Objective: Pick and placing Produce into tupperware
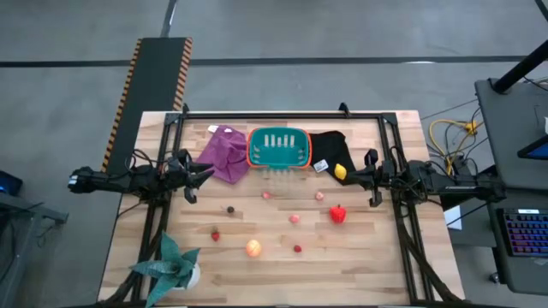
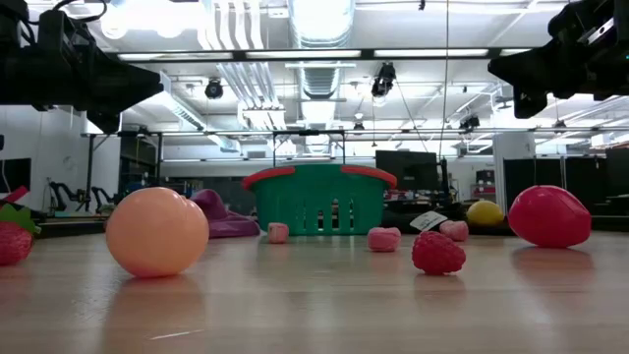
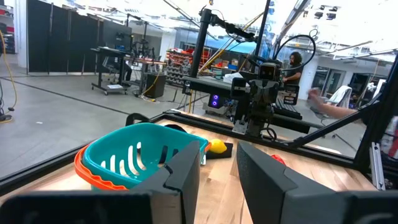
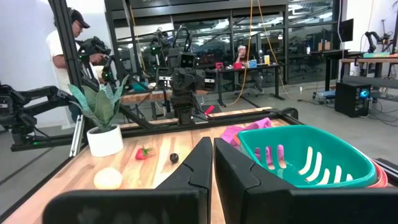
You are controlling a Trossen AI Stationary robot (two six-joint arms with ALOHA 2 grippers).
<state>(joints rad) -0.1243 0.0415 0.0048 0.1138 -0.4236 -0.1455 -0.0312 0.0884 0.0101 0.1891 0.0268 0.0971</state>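
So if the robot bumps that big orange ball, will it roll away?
Probably. The orange ball looks round and smooth and touches the wooden table only at its bottom, so a nudge could send it rolling. It seems a light toy. Bare wood surrounds it, so nothing close would stop it soon.

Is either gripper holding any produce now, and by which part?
Nothing is held. The left gripper is slightly open and empty; the right gripper is shut on nothing.
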